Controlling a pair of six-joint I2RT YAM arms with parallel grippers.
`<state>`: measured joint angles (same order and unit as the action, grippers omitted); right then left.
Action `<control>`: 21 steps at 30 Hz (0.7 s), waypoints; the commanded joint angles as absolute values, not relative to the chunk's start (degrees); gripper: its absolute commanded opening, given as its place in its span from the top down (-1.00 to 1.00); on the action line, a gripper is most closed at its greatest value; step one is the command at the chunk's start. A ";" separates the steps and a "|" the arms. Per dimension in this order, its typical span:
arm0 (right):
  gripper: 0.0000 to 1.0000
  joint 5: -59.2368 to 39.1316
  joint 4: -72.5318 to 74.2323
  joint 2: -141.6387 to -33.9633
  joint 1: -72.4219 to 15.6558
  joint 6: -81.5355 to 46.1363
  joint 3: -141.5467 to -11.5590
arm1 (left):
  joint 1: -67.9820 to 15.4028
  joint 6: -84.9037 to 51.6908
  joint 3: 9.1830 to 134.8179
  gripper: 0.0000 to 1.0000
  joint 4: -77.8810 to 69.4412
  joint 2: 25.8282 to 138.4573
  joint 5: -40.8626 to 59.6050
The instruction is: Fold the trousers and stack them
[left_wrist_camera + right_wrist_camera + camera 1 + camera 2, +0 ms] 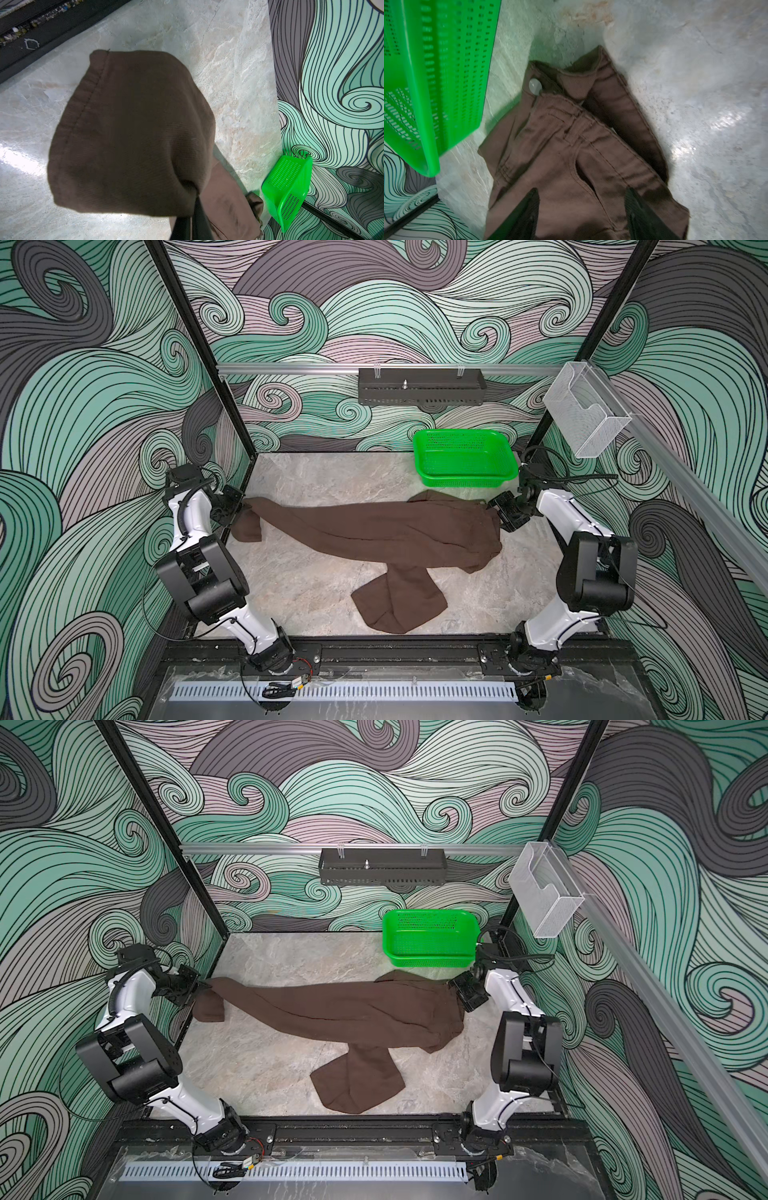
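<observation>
Two pincers are flanking the trousers (374,531) on the tabletop (311,605): left pincer (246,506) is clamping a leg short of its hem (83,99); right pincer (581,192) is hovering, jaws wide, over the waistband (591,124).

Robot lab test cell: walled by swirl-printed panels (374,302) around the arms (557,510), aluminium rail (291,366) beyond them, marble-look tabletop (316,597) beneath.

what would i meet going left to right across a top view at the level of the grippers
left gripper pinching a leg end → trousers → right gripper at the waistband end
</observation>
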<state>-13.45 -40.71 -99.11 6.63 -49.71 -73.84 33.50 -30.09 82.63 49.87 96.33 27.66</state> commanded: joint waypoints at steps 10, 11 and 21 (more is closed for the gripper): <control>-0.11 -9.20 -41.81 -107.25 2.61 -54.49 -77.92 | 33.92 -29.37 82.36 1.00 50.80 94.78 28.21; -0.09 -8.54 -41.75 -107.72 2.34 -54.88 -77.79 | 33.90 -29.36 82.38 1.00 50.89 94.81 28.18; 0.17 -3.47 -40.57 -111.42 2.20 -60.21 -76.49 | 33.92 -29.18 82.61 1.00 51.06 94.66 27.55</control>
